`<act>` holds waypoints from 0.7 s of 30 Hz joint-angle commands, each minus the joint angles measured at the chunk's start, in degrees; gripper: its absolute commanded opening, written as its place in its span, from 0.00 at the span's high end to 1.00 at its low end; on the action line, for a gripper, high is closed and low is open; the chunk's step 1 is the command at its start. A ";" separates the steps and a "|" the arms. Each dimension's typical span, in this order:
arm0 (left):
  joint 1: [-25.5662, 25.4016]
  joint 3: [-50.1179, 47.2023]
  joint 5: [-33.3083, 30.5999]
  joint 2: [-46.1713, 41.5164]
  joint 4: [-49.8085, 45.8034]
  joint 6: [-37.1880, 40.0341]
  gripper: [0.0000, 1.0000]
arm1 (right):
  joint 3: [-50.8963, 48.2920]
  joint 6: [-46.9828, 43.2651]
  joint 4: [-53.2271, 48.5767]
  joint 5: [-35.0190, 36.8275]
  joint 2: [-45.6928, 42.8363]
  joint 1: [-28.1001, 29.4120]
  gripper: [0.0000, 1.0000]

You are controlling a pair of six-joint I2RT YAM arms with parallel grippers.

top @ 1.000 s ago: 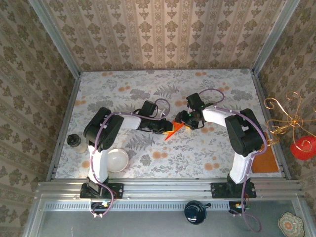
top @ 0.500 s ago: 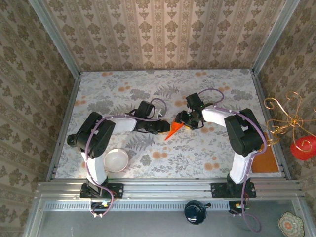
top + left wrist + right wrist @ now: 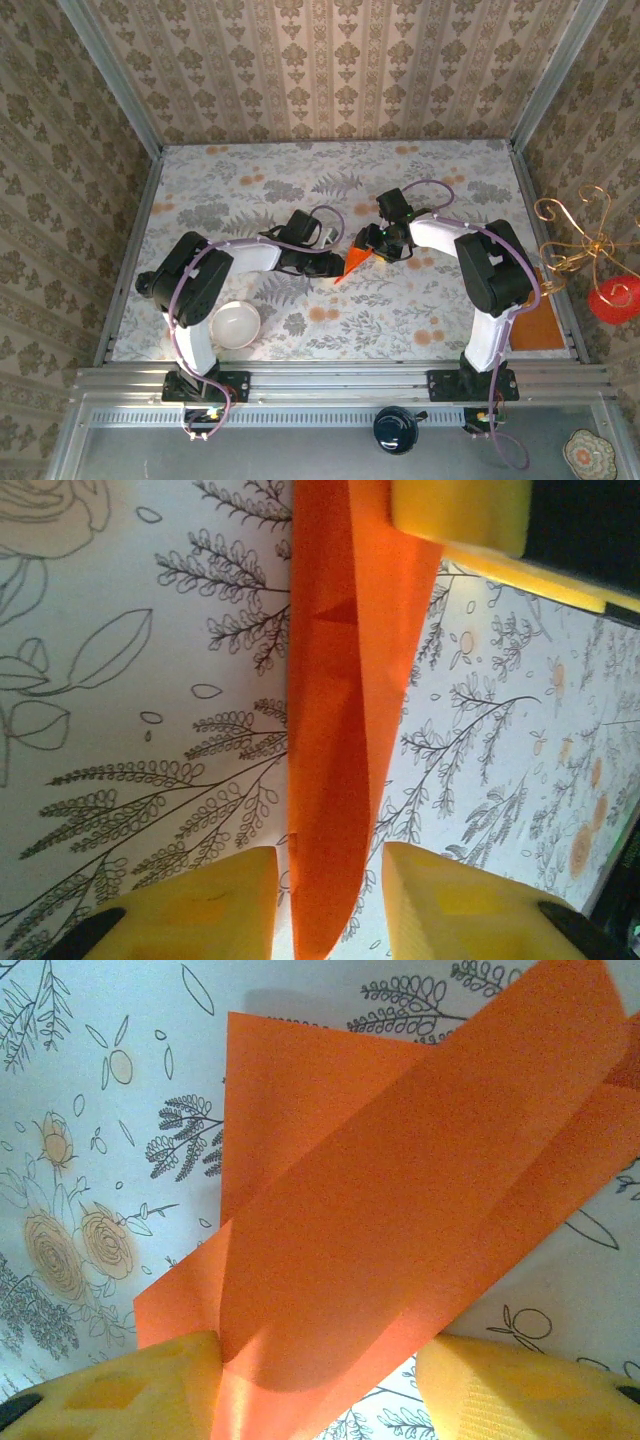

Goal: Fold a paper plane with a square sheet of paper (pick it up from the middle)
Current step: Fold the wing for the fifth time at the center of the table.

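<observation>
Right wrist: plain paper plane (image 3: 400, 1210) between right gripper (image 3: 315, 1400) jaws.

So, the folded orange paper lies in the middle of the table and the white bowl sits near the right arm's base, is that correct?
Not quite: the white bowl sits near the left arm's base, not the right's, as the top external view shows. The folded orange paper does lie in the middle of the table.

Both arms stretched inward, left gripper (image 3: 326, 263) slightly parted, right gripper (image 3: 368, 243) partly open
</observation>
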 commanded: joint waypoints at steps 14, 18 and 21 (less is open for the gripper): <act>-0.17 1.55 -2.47 3.15 -3.29 1.35 0.79 | -1.94 -0.13 -2.98 5.35 6.62 0.35 0.43; -0.16 1.91 -2.44 3.69 -3.69 1.23 0.79 | -1.94 -0.26 -3.13 5.66 6.90 0.35 0.44; -0.07 2.12 -2.72 3.90 -4.24 1.44 0.79 | -1.85 -0.44 -3.20 5.77 7.05 0.35 0.45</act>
